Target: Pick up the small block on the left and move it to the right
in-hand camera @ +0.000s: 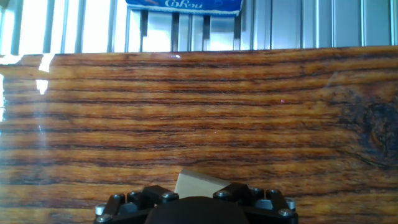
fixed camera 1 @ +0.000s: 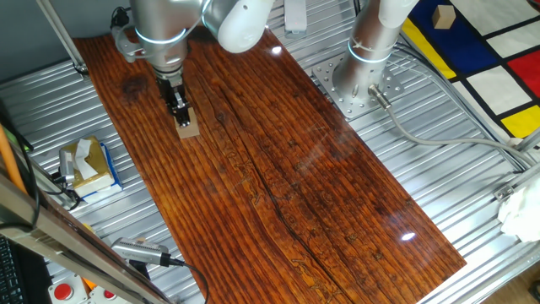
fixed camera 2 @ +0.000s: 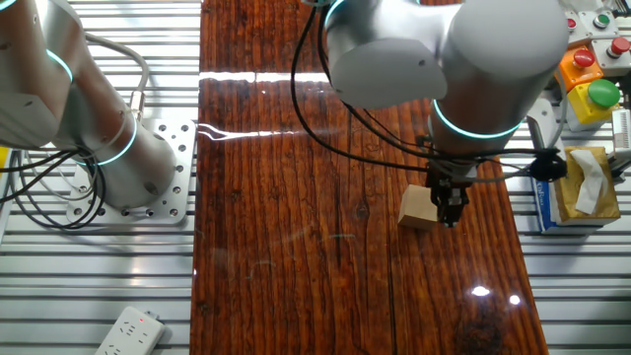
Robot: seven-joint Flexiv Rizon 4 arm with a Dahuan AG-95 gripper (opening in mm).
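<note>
The small block point(fixed camera 1: 189, 127), a plain light-tan wooden piece, sits on the left part of the dark wooden tabletop point(fixed camera 1: 278, 169). My gripper point(fixed camera 1: 180, 111) hovers above it, its black fingers overlapping in the picture the block's far side. From the other fixed view the block point(fixed camera 2: 416, 209) shows just left of the gripper point(fixed camera 2: 451, 209). In the hand view only a tilted tan corner of the block point(in-hand camera: 196, 185) shows above the black gripper body; the fingertips are hidden. The jaws do not press on the block.
A yellow-and-blue tissue box point(fixed camera 1: 88, 167) stands on the ribbed metal just off the board's left edge. The arm's base plate point(fixed camera 1: 359, 84) is right of centre. Coloured buttons point(fixed camera 2: 592, 79) and a white power strip point(fixed camera 2: 128, 333) lie beyond the board.
</note>
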